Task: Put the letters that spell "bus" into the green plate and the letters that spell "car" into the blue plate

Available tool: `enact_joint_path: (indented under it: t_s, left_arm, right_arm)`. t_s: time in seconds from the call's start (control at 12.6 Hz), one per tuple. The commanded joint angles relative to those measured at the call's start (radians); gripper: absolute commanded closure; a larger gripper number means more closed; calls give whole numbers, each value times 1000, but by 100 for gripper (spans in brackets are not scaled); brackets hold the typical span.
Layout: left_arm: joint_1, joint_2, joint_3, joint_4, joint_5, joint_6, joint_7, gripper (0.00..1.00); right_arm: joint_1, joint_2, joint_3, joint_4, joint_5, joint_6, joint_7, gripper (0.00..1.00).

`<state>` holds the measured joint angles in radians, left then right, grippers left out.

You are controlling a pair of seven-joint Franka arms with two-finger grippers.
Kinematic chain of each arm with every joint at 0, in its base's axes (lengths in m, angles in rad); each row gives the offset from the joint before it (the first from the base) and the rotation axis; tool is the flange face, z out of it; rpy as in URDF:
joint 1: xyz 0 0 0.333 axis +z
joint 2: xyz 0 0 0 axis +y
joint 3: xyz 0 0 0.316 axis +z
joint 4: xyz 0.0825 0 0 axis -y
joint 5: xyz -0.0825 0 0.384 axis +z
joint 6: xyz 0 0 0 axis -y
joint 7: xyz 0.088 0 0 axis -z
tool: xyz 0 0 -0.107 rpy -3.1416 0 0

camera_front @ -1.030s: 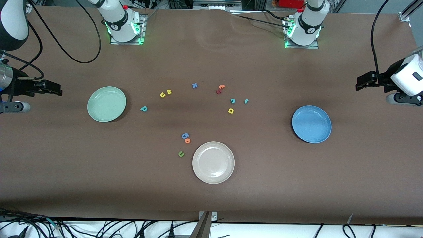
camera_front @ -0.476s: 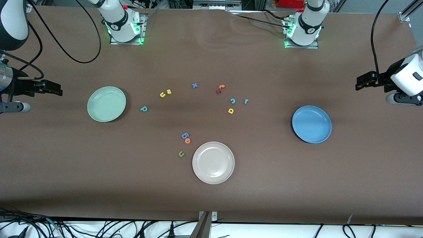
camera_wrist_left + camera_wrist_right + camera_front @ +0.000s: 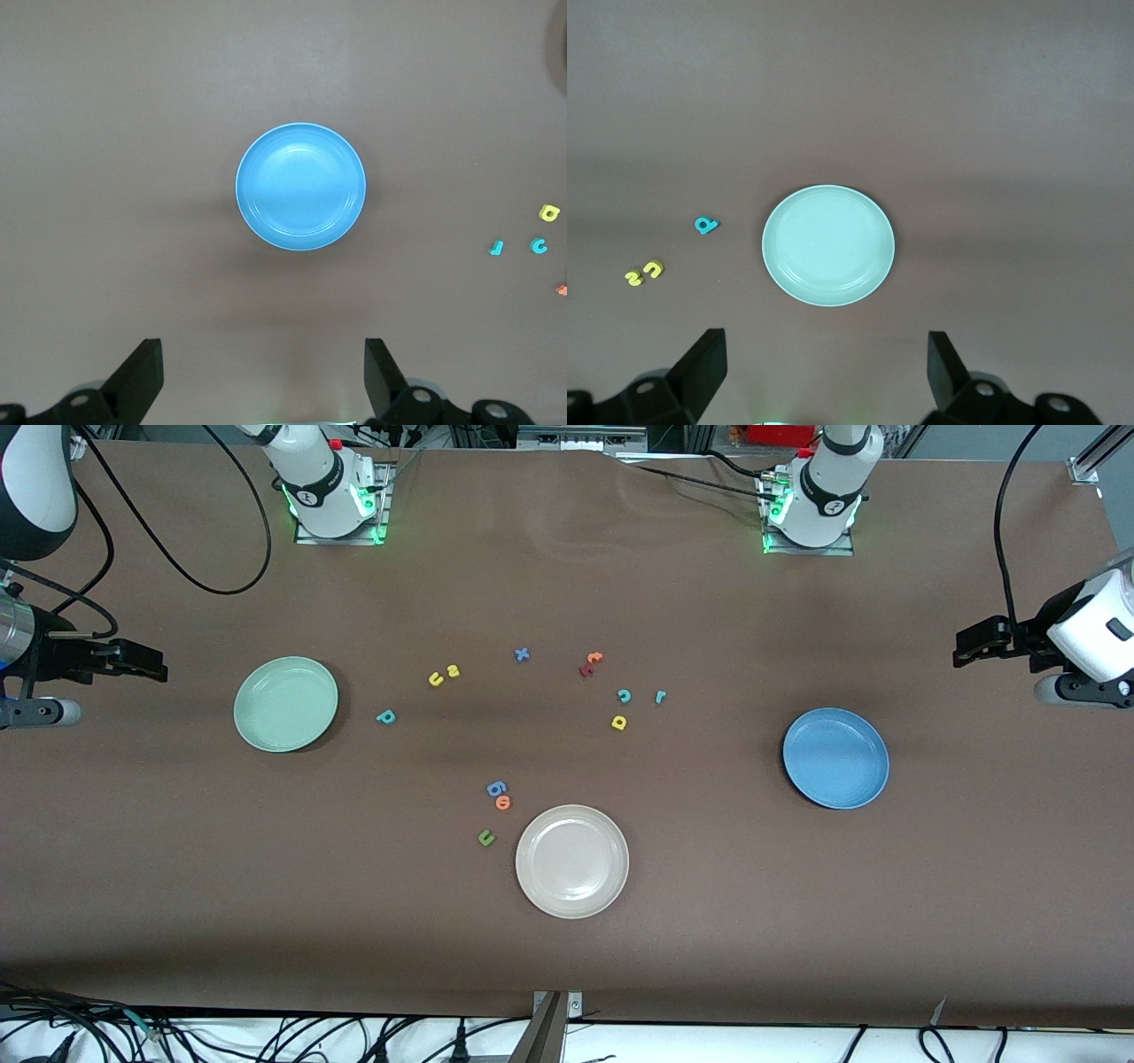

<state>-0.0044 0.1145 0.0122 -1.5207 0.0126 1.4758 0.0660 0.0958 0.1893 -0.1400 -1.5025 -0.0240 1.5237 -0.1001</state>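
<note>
The green plate (image 3: 285, 704) (image 3: 828, 245) lies empty toward the right arm's end. Beside it lie the teal b (image 3: 385, 716) (image 3: 705, 225), the yellow u (image 3: 435, 679) and the yellow s (image 3: 453, 671). The blue plate (image 3: 835, 758) (image 3: 301, 186) lies empty toward the left arm's end. The teal c (image 3: 624, 695) (image 3: 538, 245), teal r (image 3: 659, 697) (image 3: 497, 248) and yellow a (image 3: 619, 723) (image 3: 549, 212) lie mid-table. My right gripper (image 3: 152, 664) (image 3: 823, 343) hangs open and empty over bare table near the green plate. My left gripper (image 3: 964, 648) (image 3: 261, 350) hangs open and empty near the blue plate.
A beige plate (image 3: 571, 861) lies nearer the front camera, with a blue g (image 3: 496, 788), an orange o (image 3: 503, 802) and a green u (image 3: 485, 837) beside it. A blue x (image 3: 522, 654) and an orange and red pair (image 3: 590, 662) lie farther back.
</note>
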Motion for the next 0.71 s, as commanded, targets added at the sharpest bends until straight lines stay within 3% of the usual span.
enact_joint_path:
  t_s: [0.0,0.63]
  left_arm:
    - [-2,-21,2,-19,-3,9,21,0]
    - [-3,-19,2,-19,-3,9,21,0]
  right_arm:
    - [-8,-8,7,1,-11,-2,-3,0]
    - [-10,-8,7,1,-5,-8,4,0]
